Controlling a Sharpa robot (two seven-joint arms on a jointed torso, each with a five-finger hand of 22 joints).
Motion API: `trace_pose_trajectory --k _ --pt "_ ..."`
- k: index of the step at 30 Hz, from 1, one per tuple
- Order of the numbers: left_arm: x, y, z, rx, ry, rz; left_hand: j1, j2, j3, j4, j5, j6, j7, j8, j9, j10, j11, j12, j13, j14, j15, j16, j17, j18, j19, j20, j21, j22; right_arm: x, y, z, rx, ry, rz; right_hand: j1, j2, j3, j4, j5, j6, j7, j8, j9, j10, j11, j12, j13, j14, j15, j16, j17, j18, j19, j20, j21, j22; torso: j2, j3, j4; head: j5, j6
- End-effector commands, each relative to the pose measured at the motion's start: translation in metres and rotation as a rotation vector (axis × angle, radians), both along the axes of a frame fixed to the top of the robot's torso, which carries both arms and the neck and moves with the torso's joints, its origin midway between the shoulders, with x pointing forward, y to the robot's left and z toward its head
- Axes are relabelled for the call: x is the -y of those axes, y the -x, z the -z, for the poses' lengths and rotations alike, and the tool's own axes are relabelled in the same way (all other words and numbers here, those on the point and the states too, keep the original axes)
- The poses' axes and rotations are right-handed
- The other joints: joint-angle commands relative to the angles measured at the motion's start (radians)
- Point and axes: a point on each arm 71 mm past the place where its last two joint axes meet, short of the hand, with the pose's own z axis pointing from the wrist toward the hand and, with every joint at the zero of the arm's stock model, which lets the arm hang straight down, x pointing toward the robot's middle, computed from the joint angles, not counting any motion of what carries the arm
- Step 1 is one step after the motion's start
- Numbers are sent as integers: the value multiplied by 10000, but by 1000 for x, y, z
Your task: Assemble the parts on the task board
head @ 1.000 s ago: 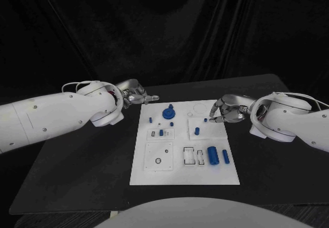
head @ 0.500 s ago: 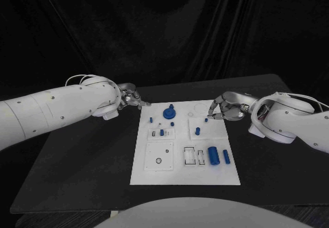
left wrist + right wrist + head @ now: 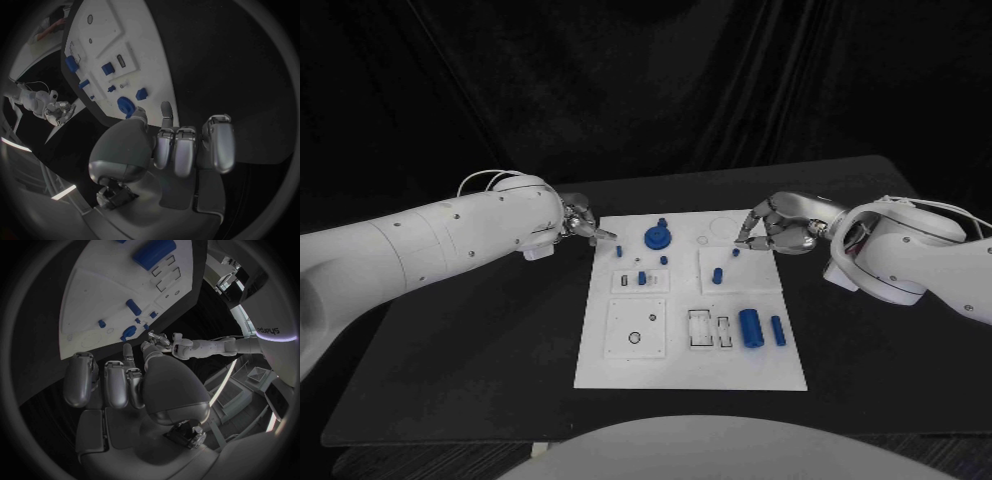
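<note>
The white task board (image 3: 625,370) lies in the middle of the black table. On it are a round blue knob (image 3: 656,238), small blue pegs (image 3: 715,276) and two blue cylinders (image 3: 749,327) near its right edge. My left hand (image 3: 578,222) hovers just off the board's far left corner, fingers curled in with nothing in them (image 3: 181,145). My right hand (image 3: 776,228) sits at the board's far right edge, fingers likewise curled and holding nothing (image 3: 119,382). The wrist views show the board (image 3: 140,55) (image 3: 94,295) beyond each hand's fingers.
Rectangular recesses (image 3: 705,330) and a square plate with a round hole (image 3: 635,338) mark the board's near half. Bare black tabletop (image 3: 459,370) lies on both sides of the board. A dark curtain hangs behind the table.
My left hand has drawn back and down toward the board's far left corner as the arm swung. The right hand has barely moved.
</note>
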Motion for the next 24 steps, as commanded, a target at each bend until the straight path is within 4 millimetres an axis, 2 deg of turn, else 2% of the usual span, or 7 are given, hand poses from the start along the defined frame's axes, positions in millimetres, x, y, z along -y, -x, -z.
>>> trace_pose_trajectory --k 1,9,24 --pt "3 1 3 -109 21 360 -252 5 -168 1 -86 110 0 -97 -28 1000 14 69 2546 1020 18 66 2634 -177 -7 45 36 1962 -1 1 -1 142 -119 -10 -86 24 -16 55 -30 66 -4 -5 -17 1075 -65 25 2628 521 -77 11 5 -76 233 -74 47 1803 0 4 -4 3 2" --pt "8 1 5 -128 133 531 -509 87 -354 6 -105 186 -5 -167 -40 973 12 38 2515 1020 17 66 2634 -165 -46 44 -7 1946 -1 1 0 94 -84 -2 -47 25 25 35 51 72 -16 -60 -40 1075 -79 25 2628 511 -91 -15 -43 -66 220 -89 0 1790 -9 31 -5 20 2" --pt "22 6 6 -236 367 1006 -628 230 -456 -3 -100 303 -23 -151 13 962 4 25 2503 1020 17 66 2634 -154 -86 45 -49 1931 -1 0 2 -21 -10 6 66 24 112 -42 134 83 -21 -134 -66 1075 -87 25 2628 499 -103 -42 -90 -58 204 -107 -43 1778 -33 30 0 18 2"
